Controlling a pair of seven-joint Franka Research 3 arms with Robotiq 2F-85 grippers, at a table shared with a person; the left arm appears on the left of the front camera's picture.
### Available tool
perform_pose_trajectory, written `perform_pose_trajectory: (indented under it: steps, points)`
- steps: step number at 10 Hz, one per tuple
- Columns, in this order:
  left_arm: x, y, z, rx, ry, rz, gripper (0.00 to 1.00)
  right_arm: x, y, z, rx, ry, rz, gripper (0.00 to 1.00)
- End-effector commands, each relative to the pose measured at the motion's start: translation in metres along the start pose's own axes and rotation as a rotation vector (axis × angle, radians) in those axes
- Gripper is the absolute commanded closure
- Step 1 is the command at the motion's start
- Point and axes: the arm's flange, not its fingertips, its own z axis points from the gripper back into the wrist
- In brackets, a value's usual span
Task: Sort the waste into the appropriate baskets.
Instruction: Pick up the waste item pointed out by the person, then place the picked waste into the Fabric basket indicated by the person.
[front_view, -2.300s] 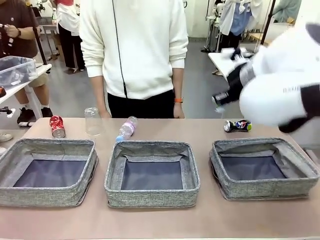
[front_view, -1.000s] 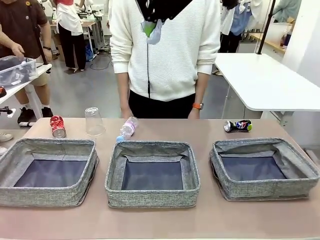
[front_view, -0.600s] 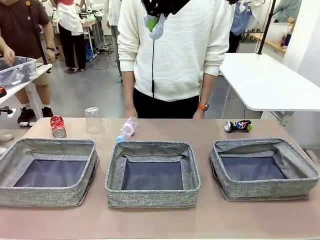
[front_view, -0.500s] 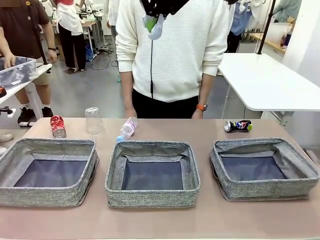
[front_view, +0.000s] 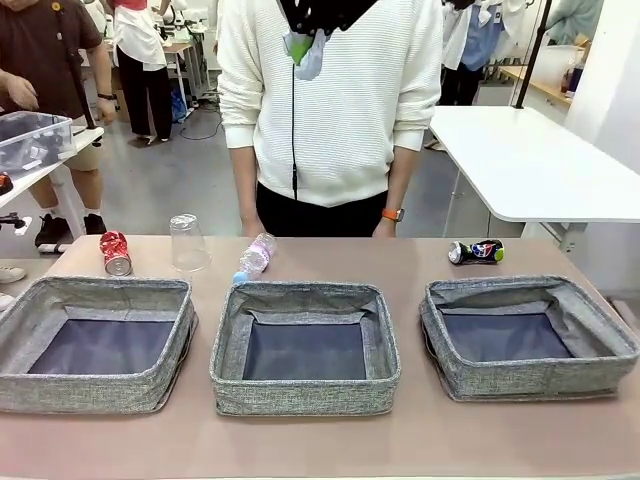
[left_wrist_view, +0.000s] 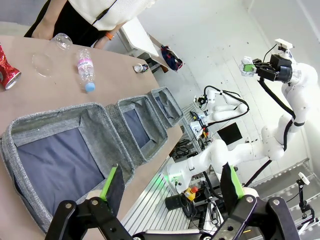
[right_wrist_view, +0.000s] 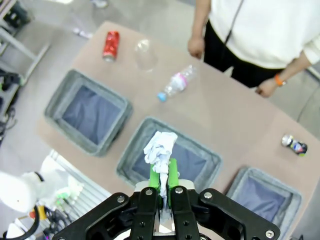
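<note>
Person (front_view: 330, 100) has stepped leftward; right tool (right_wrist_view: 164, 176) pinches paper ball (right_wrist_view: 160, 146) at lower centre; left tool (left_wrist_view: 170, 172) gapes wide, empty.

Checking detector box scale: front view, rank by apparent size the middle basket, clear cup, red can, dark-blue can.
1. middle basket, by far.
2. clear cup.
3. red can and dark-blue can: about alike, not ranked.

The front view's top edge cuts off my right gripper (front_view: 303, 42); the paper ball (right_wrist_view: 159, 146) shows below its pads.
</note>
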Motion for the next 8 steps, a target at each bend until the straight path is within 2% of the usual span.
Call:
perform_pose_trajectory:
  steps: [1, 8]
  points:
    - [0.001, -0.0022, -0.0003, -0.017, -0.011, -0.024, 0.0, -0.0009, -0.0002, -0.0001, -0.001, -0.002, 0.0, 0.94]
    - [0.001, -0.0022, -0.0003, -0.017, -0.011, -0.024, 0.0, -0.0009, -0.0002, -0.0001, -0.001, -0.002, 0.0, 0.94]
